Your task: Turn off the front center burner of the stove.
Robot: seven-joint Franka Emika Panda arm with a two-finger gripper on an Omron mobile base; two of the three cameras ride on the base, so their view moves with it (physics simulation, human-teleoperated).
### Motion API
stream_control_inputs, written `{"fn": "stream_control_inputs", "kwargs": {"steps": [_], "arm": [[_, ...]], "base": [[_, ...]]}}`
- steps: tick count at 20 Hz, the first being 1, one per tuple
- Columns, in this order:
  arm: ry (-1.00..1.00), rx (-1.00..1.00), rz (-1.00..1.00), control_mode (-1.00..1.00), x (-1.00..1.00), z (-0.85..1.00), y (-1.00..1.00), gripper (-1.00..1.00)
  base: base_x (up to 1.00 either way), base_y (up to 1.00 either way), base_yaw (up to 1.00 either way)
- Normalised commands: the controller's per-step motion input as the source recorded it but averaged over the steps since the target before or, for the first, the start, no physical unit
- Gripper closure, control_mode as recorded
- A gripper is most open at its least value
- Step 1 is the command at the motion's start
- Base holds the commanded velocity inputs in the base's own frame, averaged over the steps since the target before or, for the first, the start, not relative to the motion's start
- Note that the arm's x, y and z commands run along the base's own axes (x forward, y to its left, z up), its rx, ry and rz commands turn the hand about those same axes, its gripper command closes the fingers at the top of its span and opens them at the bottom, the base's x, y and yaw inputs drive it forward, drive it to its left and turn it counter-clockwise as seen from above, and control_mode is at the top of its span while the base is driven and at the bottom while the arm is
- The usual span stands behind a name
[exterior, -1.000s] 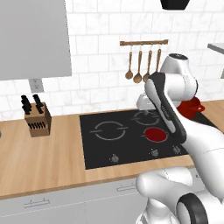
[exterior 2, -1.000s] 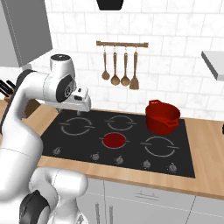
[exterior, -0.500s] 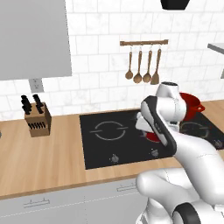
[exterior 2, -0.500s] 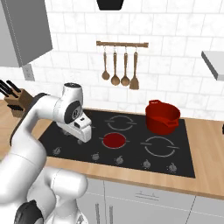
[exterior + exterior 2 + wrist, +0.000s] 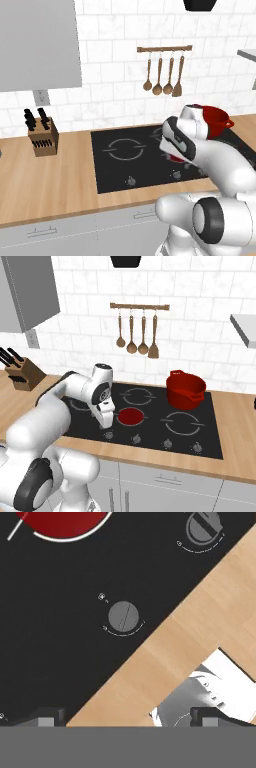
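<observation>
Hand view looks straight down on the stove [image 5: 60, 642], and my gripper [image 5: 127, 718] hangs above its near edge with nothing between the tips. My two dark fingertips [image 5: 44, 717] stand far apart, one over the black glass and the other over the wooden counter [image 5: 200, 622], so my hand is wide open and touches nothing. A round grey knob [image 5: 123, 616] lies just ahead of the gap between my tips, on the glass close to the counter edge. A second knob [image 5: 202, 526] sits further along the same edge. The front center burner [image 5: 62, 523] glows as a solid red disc beyond the first knob.

From the right base view, my gripper [image 5: 107, 426] points down over the near left part of the stove [image 5: 150, 426], just left of the lit front center burner [image 5: 130, 416] and above the row of knobs. A red pot [image 5: 185, 389] stands on the far right burner. A knife block [image 5: 23, 375] sits on the counter well to the left, and wooden utensils [image 5: 136, 336] hang on the wall behind.

From the left base view, my arm covers most of the front center burner [image 5: 172, 157], with a sliver of red showing beside my wrist.
</observation>
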Motion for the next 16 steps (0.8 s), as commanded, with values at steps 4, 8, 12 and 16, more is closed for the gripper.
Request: {"fn": "stream_control_inputs", "kwargs": {"steps": [4,8,12,16], "arm": [[0.03,0.0,0.0,-1.0,0.02,-0.42,-0.22,-1.0],[0.07,0.0,0.0,-1.0,0.0,-0.58,-0.2,-1.0],[0.04,-0.01,0.0,-1.0,0.12,-0.5,-0.07,-1.0],[0.0,-0.03,0.0,-1.0,0.25,-0.33,0.0,-1.0]], "base": [[0.0,0.0,0.0],[0.0,0.0,0.0],[0.0,0.0,0.0],[0.0,0.0,0.0]]}}
